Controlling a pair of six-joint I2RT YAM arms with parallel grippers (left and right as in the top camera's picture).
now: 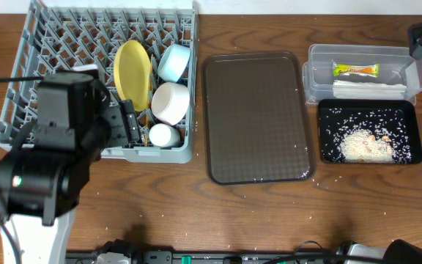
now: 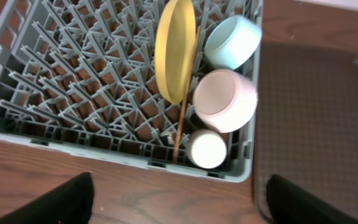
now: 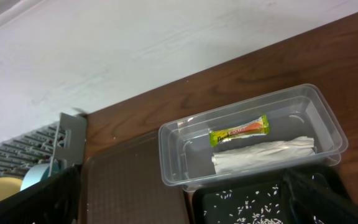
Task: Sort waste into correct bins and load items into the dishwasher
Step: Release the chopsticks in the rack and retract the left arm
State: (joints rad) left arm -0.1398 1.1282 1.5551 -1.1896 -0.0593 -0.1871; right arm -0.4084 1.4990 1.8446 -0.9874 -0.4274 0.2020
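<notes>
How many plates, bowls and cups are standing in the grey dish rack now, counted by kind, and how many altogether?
Plates: 1, the yellow plate
Bowls: 2, the light-blue bowl and the white bowl
Cups: 1, the small white cup
Total: 4, all in the grey dish rack

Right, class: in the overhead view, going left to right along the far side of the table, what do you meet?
Grey dish rack → brown serving tray → clear plastic tub. The black tray shares the tub's span, so it is left out.
</notes>
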